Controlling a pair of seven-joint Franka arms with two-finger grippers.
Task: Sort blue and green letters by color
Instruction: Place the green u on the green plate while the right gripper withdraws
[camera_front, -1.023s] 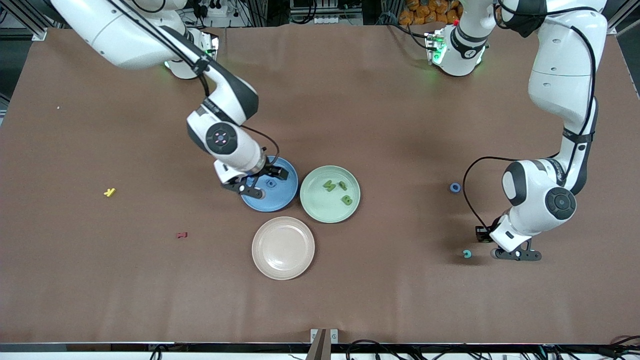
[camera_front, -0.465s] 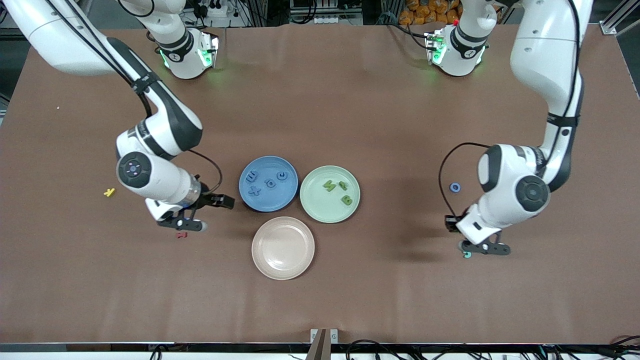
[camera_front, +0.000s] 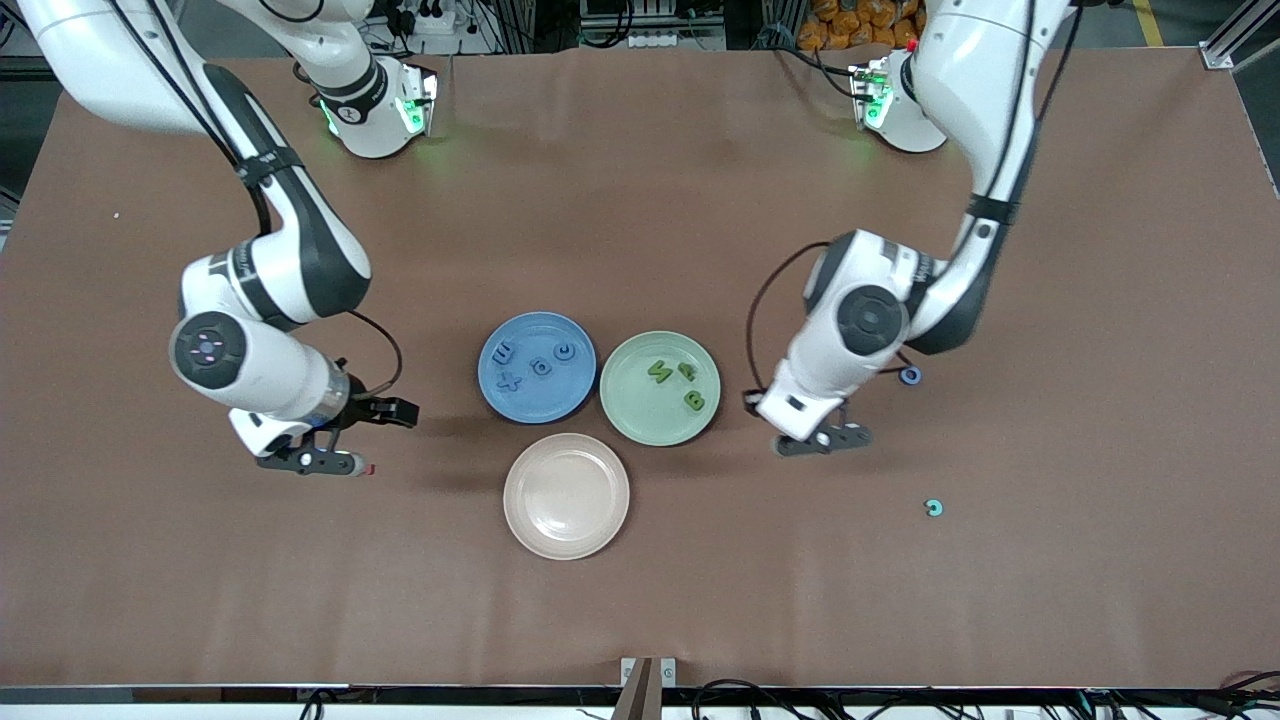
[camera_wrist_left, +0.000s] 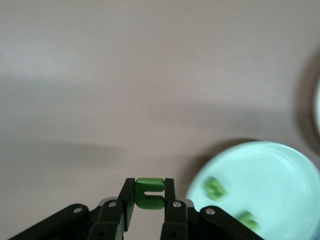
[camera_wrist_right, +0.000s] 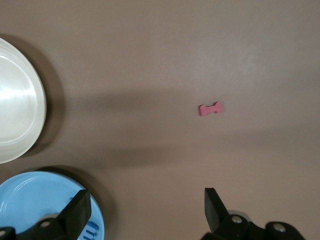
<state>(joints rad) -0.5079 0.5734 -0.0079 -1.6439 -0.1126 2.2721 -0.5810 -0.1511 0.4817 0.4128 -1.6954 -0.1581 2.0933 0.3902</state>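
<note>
Several blue letters (camera_front: 541, 366) lie in the blue plate (camera_front: 575, 385). Three green letters (camera_front: 693, 401) lie in the green plate (camera_front: 630, 410). My left gripper (camera_front: 860, 437) is over the table beside the green plate, toward the left arm's end. In the left wrist view it (camera_wrist_left: 150, 199) is shut on a green letter (camera_wrist_left: 150, 186), with the green plate (camera_wrist_left: 280, 170) close by. My right gripper (camera_front: 380, 438) is open and empty over the table beside a dark red letter (camera_front: 369, 469). A blue ring letter (camera_front: 910, 375) lies on the table by the left arm.
A beige plate (camera_front: 566, 495) stands nearer the camera than the other two plates. A teal letter (camera_front: 934, 508) lies toward the left arm's end. The right wrist view shows the open gripper (camera_wrist_right: 146, 200), the dark red letter (camera_wrist_right: 210, 108), the blue plate (camera_wrist_right: 30, 200) and the beige plate (camera_wrist_right: 15, 100). The yellow letter is hidden.
My right gripper left the blue plate and moved toward the right arm's end, to the dark red letter. My left gripper moved from beside the teal letter to beside the green plate.
</note>
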